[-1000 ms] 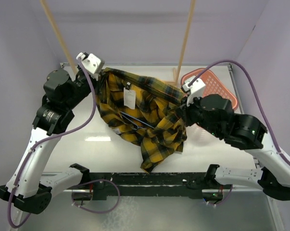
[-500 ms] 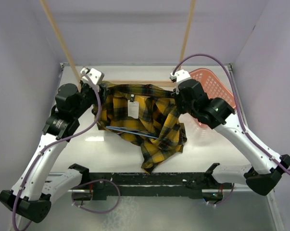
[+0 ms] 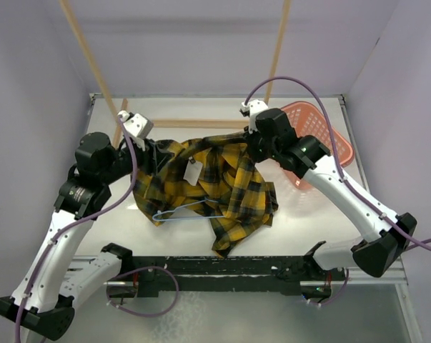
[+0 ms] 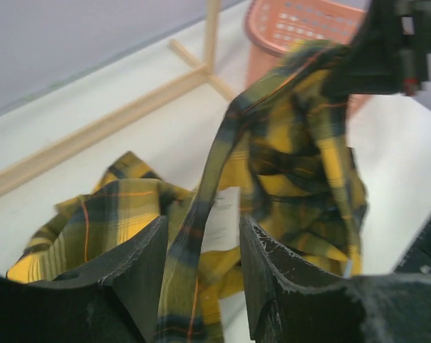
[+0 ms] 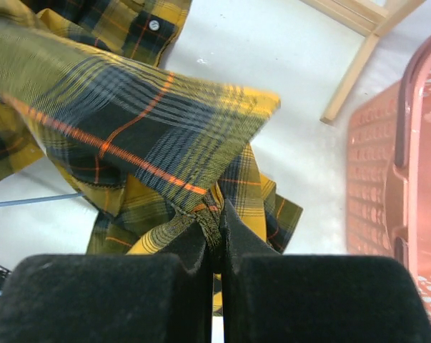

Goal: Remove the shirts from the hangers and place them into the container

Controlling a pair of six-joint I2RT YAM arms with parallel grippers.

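Shirt (image 3: 222, 182) lies heaped on the middle of the table (image 3: 308, 225), outside the basket (image 3: 322, 123) that sits in the far right corner. The right gripper (image 5: 215, 239) has its jaws together on a fold of the cloth and holds that part up off the table, just left of the basket. The left gripper (image 4: 201, 264) hangs over the far left of the heap with its jaws apart. A dark strip of shirt runs up between its 2 fingers (image 4: 140, 268), and I can't tell whether it touches them.

The hanger (image 3: 190, 214) lies flat at the near left edge of the heap, its wire partly under the cloth and well apart from both grippers.

Behind the shirt stands the rack (image 3: 194, 123): 1 slat lies along the far edge of the table and 2 poles rise from it. Its right foot stands between the lifted cloth and the basket. The right arm crosses the basket's left rim and hides part of it from above.

Only the top view shows the whole heap, the hanger's triangle and the white label (image 3: 192, 174) facing up. The left wrist view shows the strip stretched from its own fingers to the dark right gripper, with the basket behind. The right wrist view shows the pinch close up, a button, a short piece of blue wire at its left edge and the basket's holed wall.
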